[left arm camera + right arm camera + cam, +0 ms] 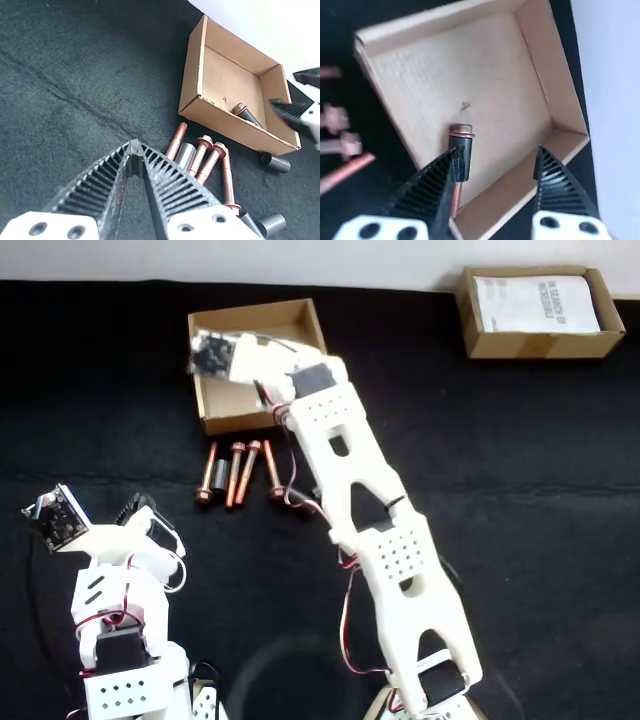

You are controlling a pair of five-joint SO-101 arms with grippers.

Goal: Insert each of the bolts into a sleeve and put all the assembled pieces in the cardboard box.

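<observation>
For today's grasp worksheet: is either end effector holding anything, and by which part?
Nothing is held. The right end effector is open over the box, the sleeved bolt lying inside. The left end effector is shut, empty.

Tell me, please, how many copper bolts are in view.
5: four bolts on the mat beside the cardboard box; one sleeved bolt inside it. More may be hidden.

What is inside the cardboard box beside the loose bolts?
One bolt in a dark sleeve lies on the cardboard box floor. The open right gripper covers part of the sleeve.
</observation>
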